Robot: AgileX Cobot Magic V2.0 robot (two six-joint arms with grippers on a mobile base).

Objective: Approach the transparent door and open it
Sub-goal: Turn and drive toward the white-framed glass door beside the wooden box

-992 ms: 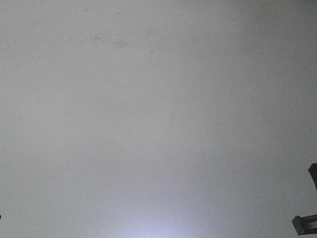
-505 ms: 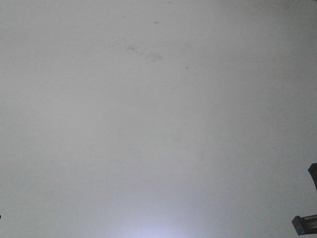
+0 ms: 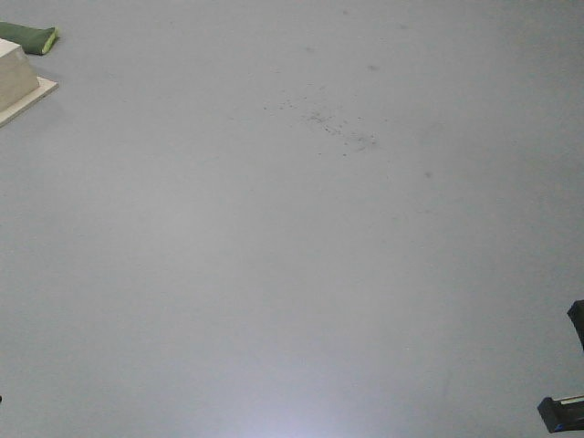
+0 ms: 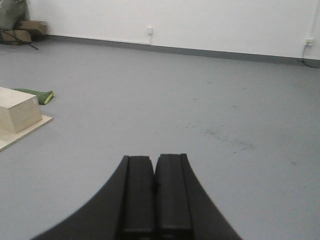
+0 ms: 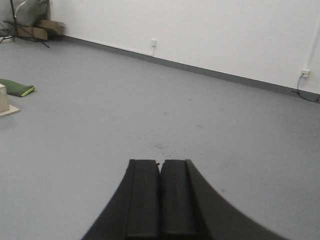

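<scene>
Exterior front-facing view newly shows a pale wooden box [image 3: 16, 78]: base travelling, transparent door unseen, black left gripper [image 4: 154, 167] and right gripper [image 5: 160, 170] pressed together.

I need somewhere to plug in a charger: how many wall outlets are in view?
2. One wall outlet sits low on the white wall, mid-picture in both wrist views; the other outlet at far right. More may be hidden.

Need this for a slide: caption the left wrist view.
Left gripper shut, aimed across grey floor toward a white wall; beige box and green bag at left.
</scene>
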